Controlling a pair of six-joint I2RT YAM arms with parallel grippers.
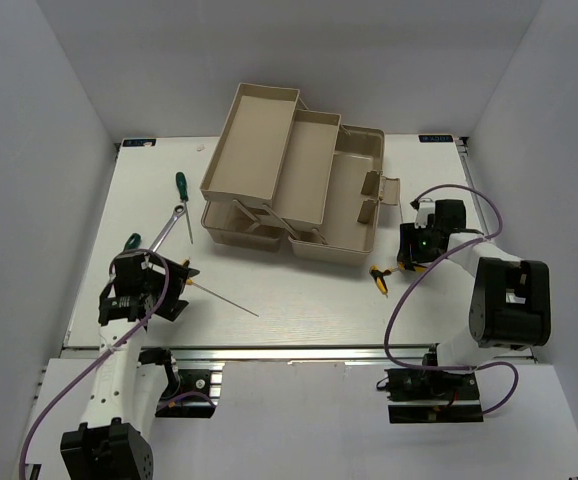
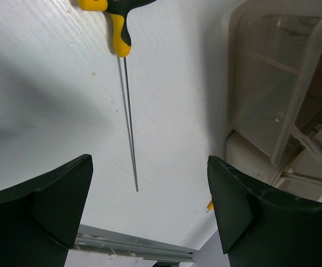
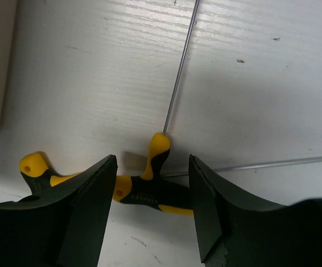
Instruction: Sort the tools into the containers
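The beige toolbox [image 1: 294,180] was found folded out at the middle of the table's [image 1: 319,300] far edge, with its trays stepped open. Toward the left edge, one green-handled screwdriver [image 1: 182,190] and the silver wrench [image 1: 175,224] were laid close together, clear of the toolbox. The handle of a second screwdriver [image 1: 132,241] was seen just beyond the left gripper [image 1: 174,285].

That gripper was held over the table near the near left corner. Its jaws were spread almost to the full and nothing was held in them. In its wrist view the left hex key [image 2: 120,39] was seen lying flat on the table. Its thin shaft ran toward the gap between the fingers [image 2: 55,200] and was touched by neither.

Off the toolbox's right end, nearer the right edge, the right gripper [image 3: 152,161] was poised over a pair of hex keys [image 1: 380,276]. Its jaws were set roughly half apart, astride the yellow-and-black handle [image 3: 150,194] of one key. Bare table was visible between each finger and the handle's neck, and no grip was seen.
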